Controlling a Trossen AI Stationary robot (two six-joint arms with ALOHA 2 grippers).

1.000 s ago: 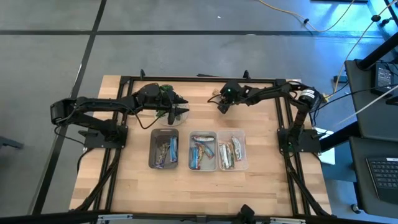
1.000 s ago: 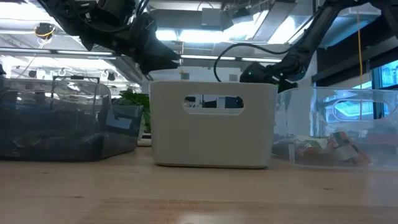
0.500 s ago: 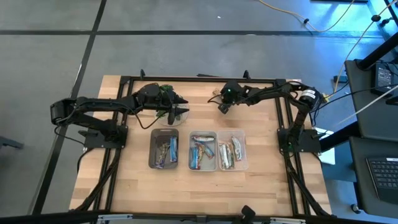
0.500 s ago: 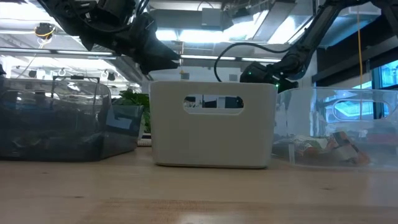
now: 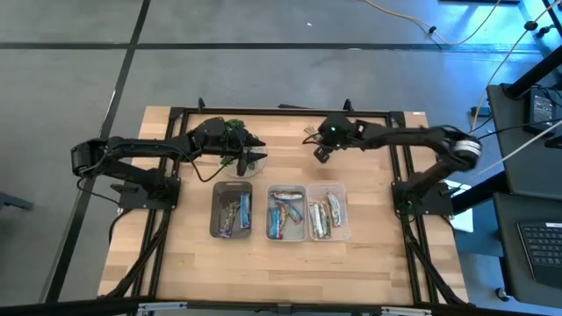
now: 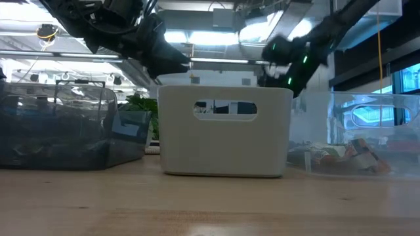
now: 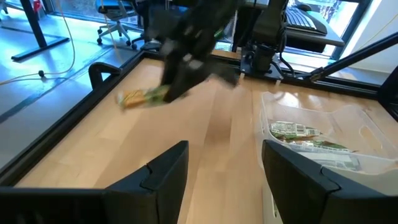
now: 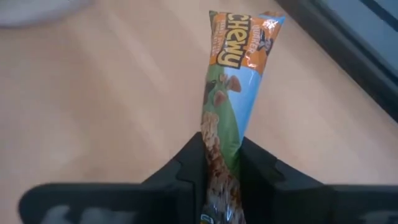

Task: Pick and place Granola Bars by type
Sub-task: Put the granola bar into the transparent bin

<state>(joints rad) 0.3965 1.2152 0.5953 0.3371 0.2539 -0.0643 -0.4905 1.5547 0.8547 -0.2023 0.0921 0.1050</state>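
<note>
Since half a second ago our right arm has swung outward and its right gripper (image 5: 320, 151) has lifted off the tabletop (image 5: 369, 254), carrying a granola bar (image 8: 231, 93) with it. Our fingers (image 8: 185, 167) are clenched on the bar's lower end; the wrapper, blue and green with an orange band, reads "CHEWY" near its free tip. In the left wrist view the bar (image 7: 140, 96) hangs above the wood at the far side of the tabletop. Our left gripper (image 5: 255, 149) hovers beside the plant (image 5: 233, 129), fingers (image 7: 165, 171) spread and empty. The remaining bars (image 5: 233, 213) lie sorted in the three bins (image 5: 215, 195).
</note>
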